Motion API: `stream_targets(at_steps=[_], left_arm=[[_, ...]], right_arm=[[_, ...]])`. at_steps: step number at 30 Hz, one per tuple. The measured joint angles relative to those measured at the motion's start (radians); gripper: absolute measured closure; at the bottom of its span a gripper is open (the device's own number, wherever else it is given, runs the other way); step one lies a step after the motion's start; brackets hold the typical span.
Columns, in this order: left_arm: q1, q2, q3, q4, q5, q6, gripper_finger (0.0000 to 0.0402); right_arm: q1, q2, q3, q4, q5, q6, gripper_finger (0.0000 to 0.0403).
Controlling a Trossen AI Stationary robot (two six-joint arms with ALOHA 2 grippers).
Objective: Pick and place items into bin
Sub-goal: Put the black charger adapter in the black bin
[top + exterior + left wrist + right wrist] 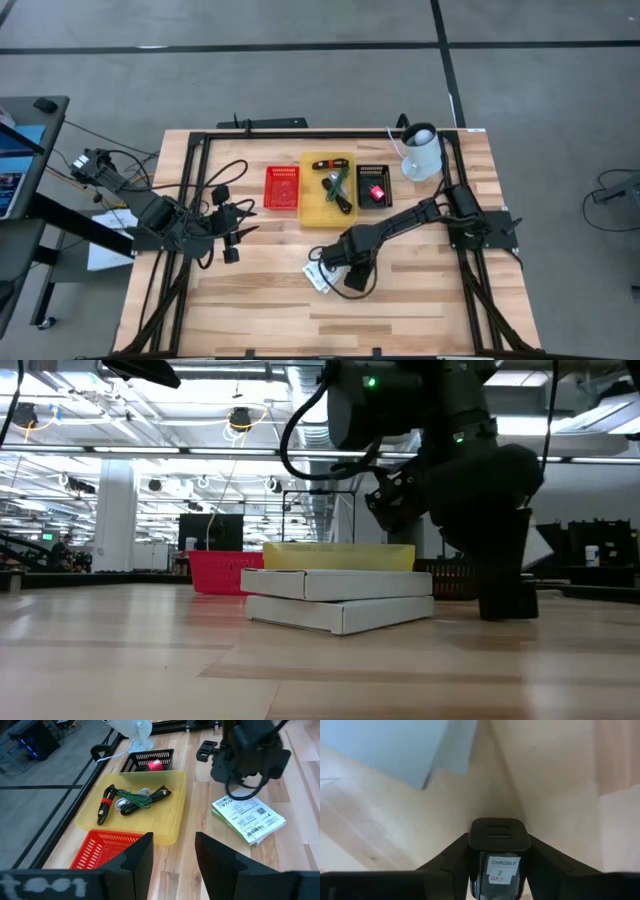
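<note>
My right gripper (352, 278) points down at the table's near middle, shut on a small black block (500, 840) with a white label. Beside it, two white printed packets (320, 275) (340, 595) (249, 817) lie stacked flat on the wood. The yellow bin (328, 205) (170, 827) holds dark cables and a green wire (132, 800). A tiny pink-red piece (377, 192) (155, 765) lies in a black basket. My left gripper (235, 240) (174, 852) waits open at the table's left, touching nothing. My right gripper pinches the black block between its two fingers, one on each long side (470, 855). The fingers come from above, pointing down, and lie along the block. The block's free end (500, 827) sticks out past the fingertips toward the table. In the low view the dark fingers (505, 575) reach down to the wood.
A red basket (282, 188) stands left of the yellow bin and the black basket (374, 172) right of it. A white fan-like device (422, 150) sits at the far right corner. Black frame rails (300, 133) run along the table's edges. Bare wood lies near the front edge.
</note>
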Motion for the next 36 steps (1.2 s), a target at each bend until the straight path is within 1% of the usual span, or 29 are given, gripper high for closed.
stream_targets(at_steps=[7,12,15,17,21,26,33,36], left_arm=[[0.0,0.0,0.0,0.0,0.0,0.0,0.0264],[0.0,0.0,0.0,0.0,0.0,0.0,0.0264],[0.0,0.0,0.0,0.0,0.0,0.0,0.0264],[0.0,0.0,0.0,0.0,0.0,0.0,0.0264],[0.0,0.0,0.0,0.0,0.0,0.0,0.0264],[0.0,0.0,0.0,0.0,0.0,0.0,0.0264],[0.0,0.0,0.0,0.0,0.0,0.0,0.0264],[0.0,0.0,0.0,0.0,0.0,0.0,0.0264]], right_arm=[[-0.038,0.0,0.0,-0.032,-0.001,-0.065,0.0264],[-0.052,0.0,0.0,-0.095,-0.002,-0.099,0.0243],[-0.058,0.0,0.001,-0.129,-0.004,-0.112,0.0255],[-0.065,0.0,0.001,-0.139,-0.024,-0.127,0.0265],[-0.079,0.0,0.009,-0.175,-0.036,-0.155,0.0265],[-0.098,0.0,0.056,-0.243,-0.035,-0.194,0.0265],[-0.139,-0.001,0.176,-0.347,-0.02,-0.271,0.0263],[-0.166,-0.001,0.227,-0.425,0.025,-0.299,0.0263]])
